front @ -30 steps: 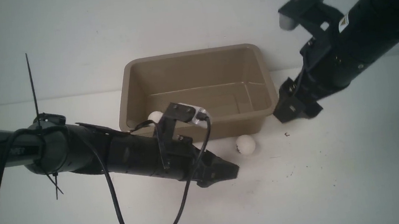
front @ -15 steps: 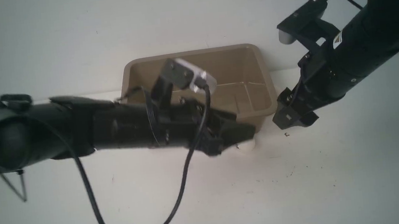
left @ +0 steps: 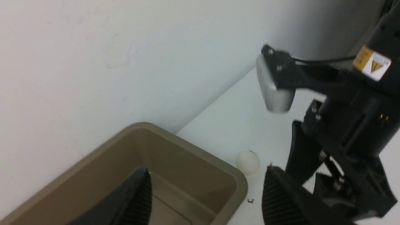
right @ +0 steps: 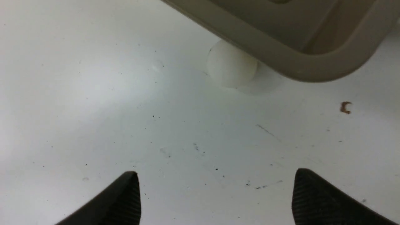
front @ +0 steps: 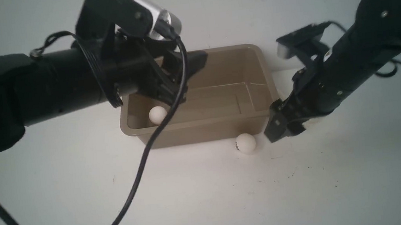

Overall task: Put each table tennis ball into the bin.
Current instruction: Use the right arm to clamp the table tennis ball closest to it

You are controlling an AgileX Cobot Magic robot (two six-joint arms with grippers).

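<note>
Right against the bin's [front: 202, 131] near wall, maybe touching it, sits the loose ball [front: 246, 143] on the table [front: 305, 191]. Your right arm [front: 331, 76] is the closer one: jaws wide, empty, ball straight ahead. Left jaws hang apart over the bin, holding nothing.

We see a ball [right: 229, 67] partly under the bin [right: 281, 59] rim.
The bin's rounded corner fills the frame's upper right, and the ball sits below it on the speckled white table [right: 93, 109]. A brown scrap [right: 345, 107] lies at right. Our gripper [right: 215, 200] fingers [right: 122, 203] stand wide apart at the bottom edge.
</note>
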